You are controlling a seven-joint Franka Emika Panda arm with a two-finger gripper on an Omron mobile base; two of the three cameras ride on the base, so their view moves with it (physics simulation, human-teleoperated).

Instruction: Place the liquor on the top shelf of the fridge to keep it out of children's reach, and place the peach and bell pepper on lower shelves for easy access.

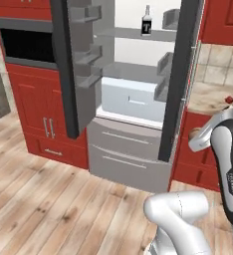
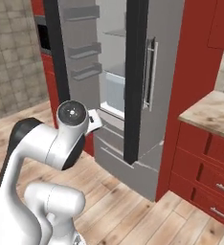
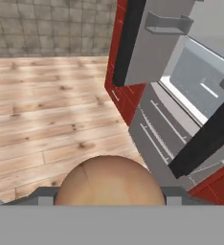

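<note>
The fridge (image 1: 133,124) stands with both doors open, the liquor (image 1: 146,21) upright on its top shelf (image 1: 138,34). Right of the fridge, the bell pepper (image 1: 229,100) sits on the counter (image 1: 208,97). The gripper (image 3: 109,194) (jaws spread wide) holds the peach (image 3: 109,184).

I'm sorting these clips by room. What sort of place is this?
A home kitchen, by the look of it: an open fridge with a liquor bottle on a shelf, red cabinets, and a stone-look counter.
</note>
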